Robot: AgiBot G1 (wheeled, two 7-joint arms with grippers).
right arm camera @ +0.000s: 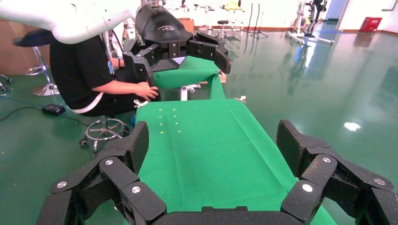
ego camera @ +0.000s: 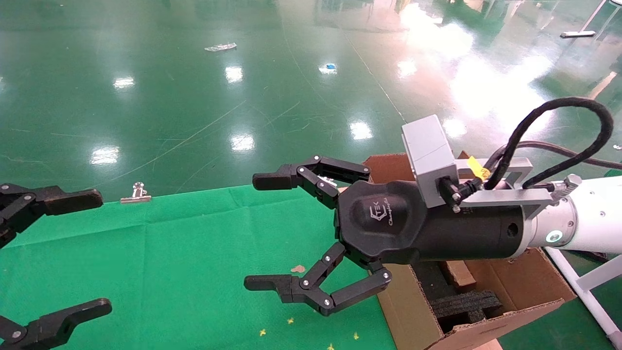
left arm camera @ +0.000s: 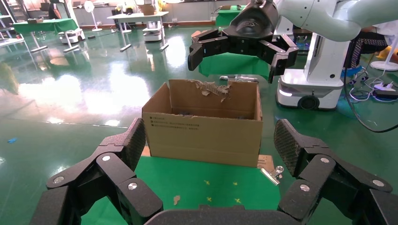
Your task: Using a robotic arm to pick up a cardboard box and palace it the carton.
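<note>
The large tan carton [ego camera: 408,311] stands on the right end of the green table, with black foam [ego camera: 464,304] inside. A small reddish-brown cardboard piece [ego camera: 459,273], which looks like the cardboard box, lies inside the carton beside the foam. My right gripper [ego camera: 262,232], on the white arm with a grey camera block, hovers open and empty over the table just left of the carton. The left wrist view shows it above the carton [left arm camera: 202,136]. My left gripper [ego camera: 95,253] is open and empty at the table's far left.
A green cloth [ego camera: 170,253] covers the table, with small yellow marks and a brown scrap on it. A metal binder clip [ego camera: 137,193] sits on its far edge. A seated person in black [right arm camera: 94,70] is beyond the table's left end. Glossy green floor surrounds the table.
</note>
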